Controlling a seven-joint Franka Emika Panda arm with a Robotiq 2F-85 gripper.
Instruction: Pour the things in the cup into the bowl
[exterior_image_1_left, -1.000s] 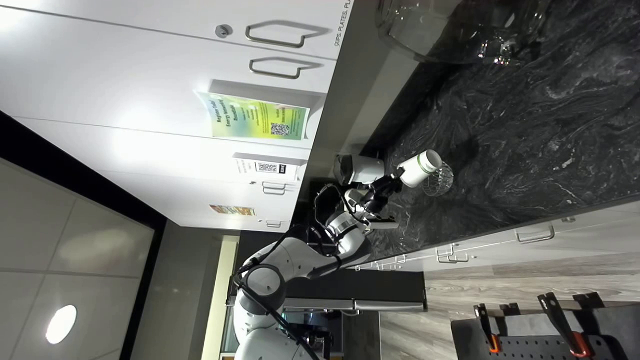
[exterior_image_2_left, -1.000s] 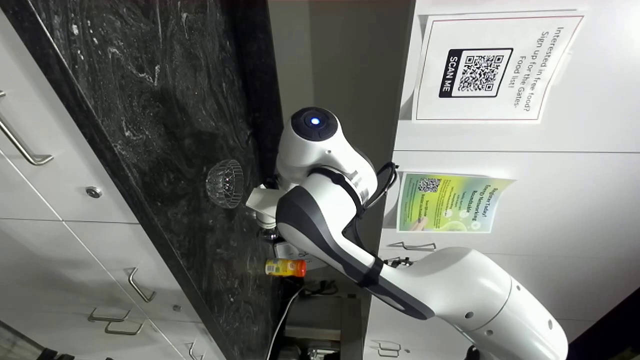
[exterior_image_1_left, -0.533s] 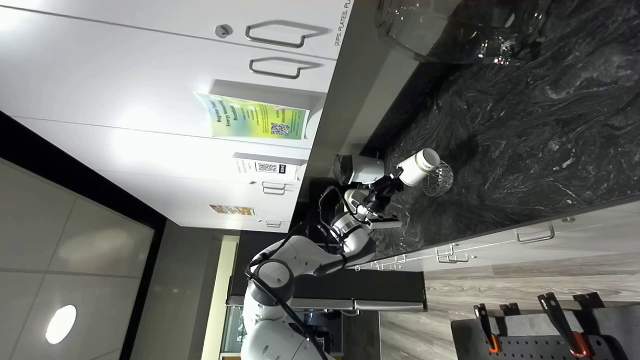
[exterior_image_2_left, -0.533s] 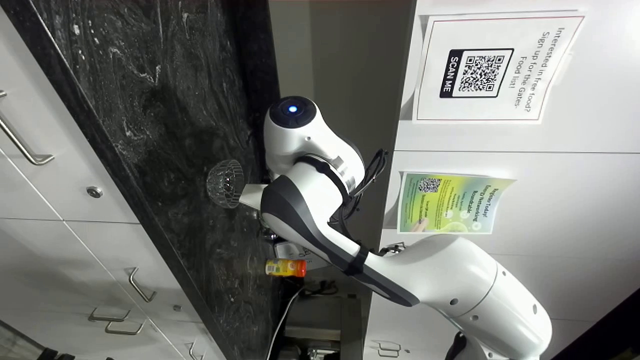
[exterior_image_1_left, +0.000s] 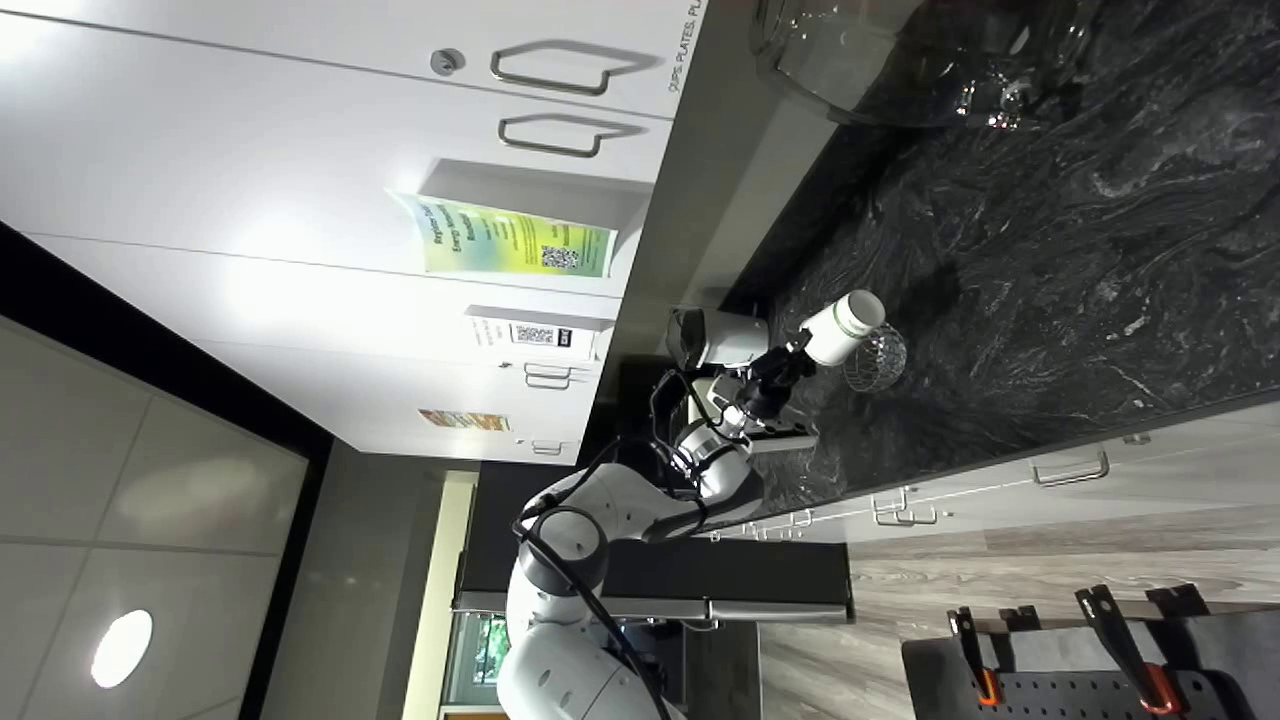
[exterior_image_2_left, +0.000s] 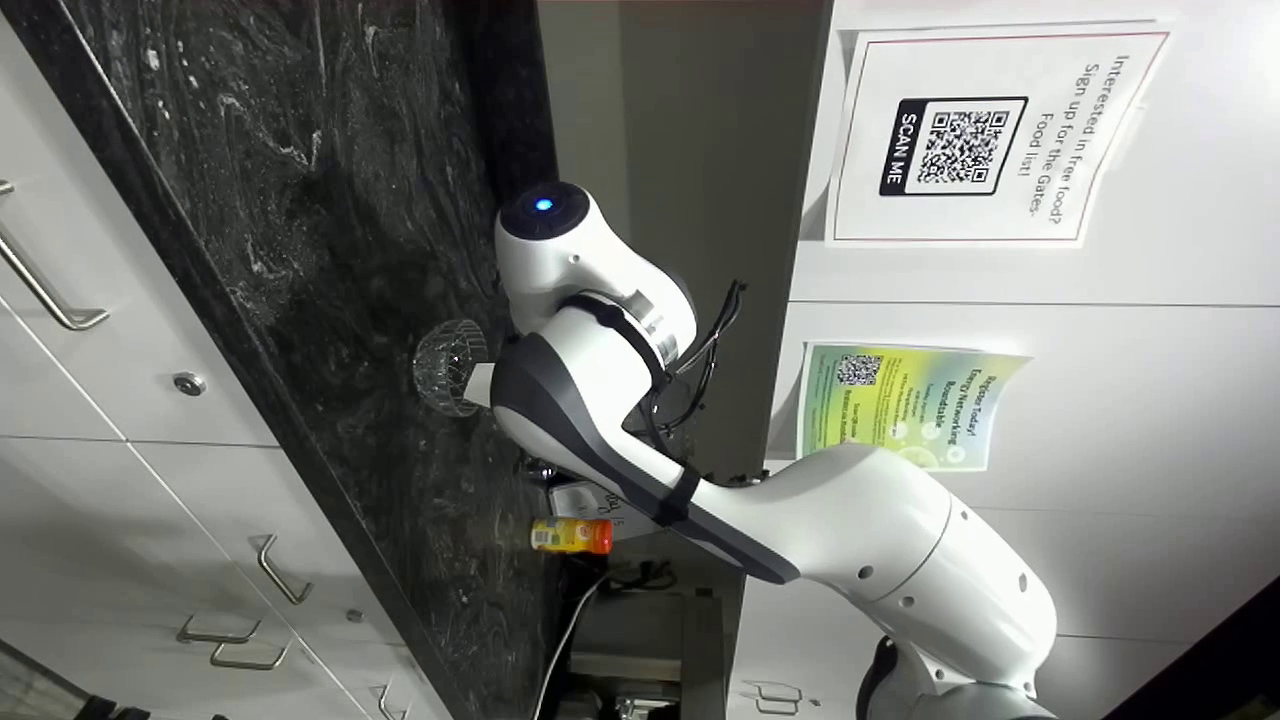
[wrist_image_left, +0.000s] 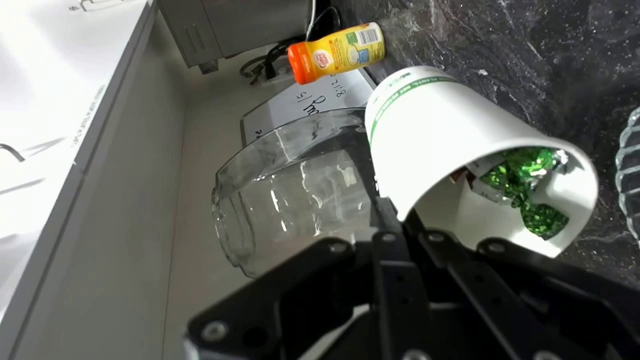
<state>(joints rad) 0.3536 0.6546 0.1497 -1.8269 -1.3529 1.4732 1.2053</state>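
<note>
The white cup has a thin green stripe and hangs tilted from my gripper. In the wrist view, the gripper is shut on the rim wall of the cup. Green shiny wrapped pieces lie inside the cup, against its side wall. The see-through bowl rests on the counter beside and below the cup. In an exterior view, the cup overlaps the rim of the bowl, and in the other the arm hides the gripper. Only an edge of the bowl shows in the wrist view.
A large clear jar and a written sign stand behind the cup. A yellow bottle with an orange lid stands farther along the counter. Large clear glassware is close to an exterior camera. Cabinets line the wall.
The arm has moved and turned, going left and slightly up in an exterior view. The held cup has hardly shifted. The bowl has not moved.
</note>
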